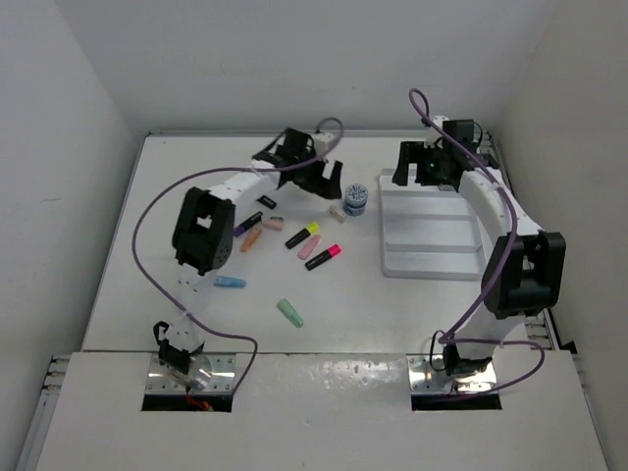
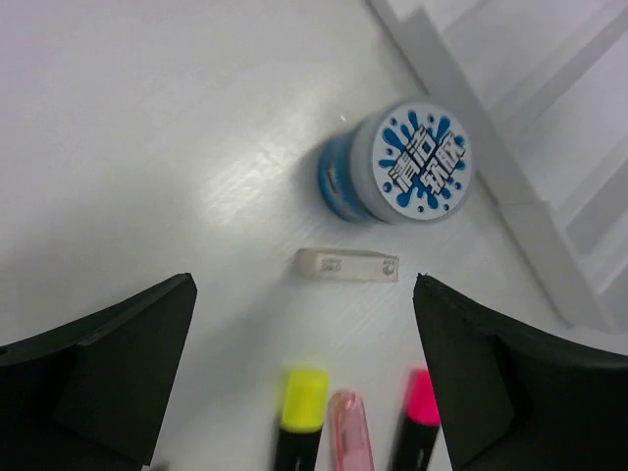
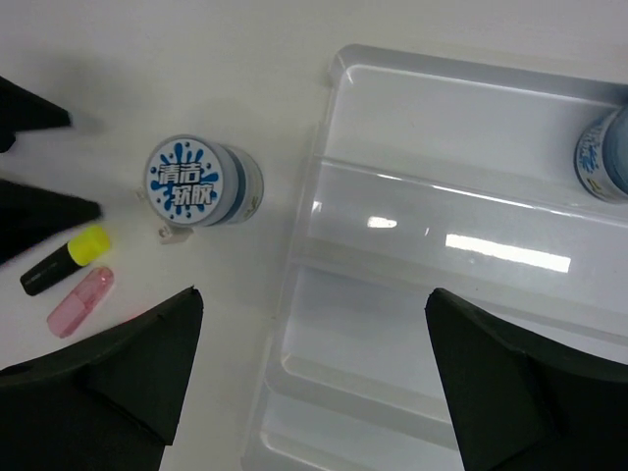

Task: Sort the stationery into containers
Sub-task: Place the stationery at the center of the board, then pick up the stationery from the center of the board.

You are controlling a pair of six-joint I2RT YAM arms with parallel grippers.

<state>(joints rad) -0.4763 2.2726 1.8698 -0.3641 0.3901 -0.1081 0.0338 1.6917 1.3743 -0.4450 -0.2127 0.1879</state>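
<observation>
I steer from far away, and I tell every place from the white tray (image 1: pixel 432 257) that lies on the bench (image 1: pixel 196 334). My left pincer (image 2: pixel 303 285) hangs just off the tray's far left corner. Its two fingers (image 2: pixel 108 373) are spread wide and there is nothing between them. Under it, a round blue-white pot (image 2: pixel 410 162) stands on the bench just beside the tray's left rim, not touching it. A tiny beige block (image 2: pixel 347 264) lies close to that pot, on the side away from the tray. A bit further from the tray, three things lie side by side: a yellow-tipped marker (image 2: pixel 299 412), a pink stub (image 2: pixel 348 437) and a pink-tipped marker (image 2: pixel 420 417). Further left of the tray I see a purple-tipped marker (image 1: pixel 247 224) with an orange stub (image 1: pixel 251 240) right next to it. A blue stub (image 1: pixel 230 283) and a green stub (image 1: pixel 289 313) lie well apart from the tray, off its near left side. My right pincer (image 3: pixel 314 294) hangs over the tray's left rim, up by the far end. It is spread wide too and holds nothing. One of its fingers is over the bench and the other is over the tray. A second blue-white pot (image 3: pixel 606 157) stands inside the tray, in its far row, toward the right side. From the top view I cannot see this pot, because the right arm covers it.
</observation>
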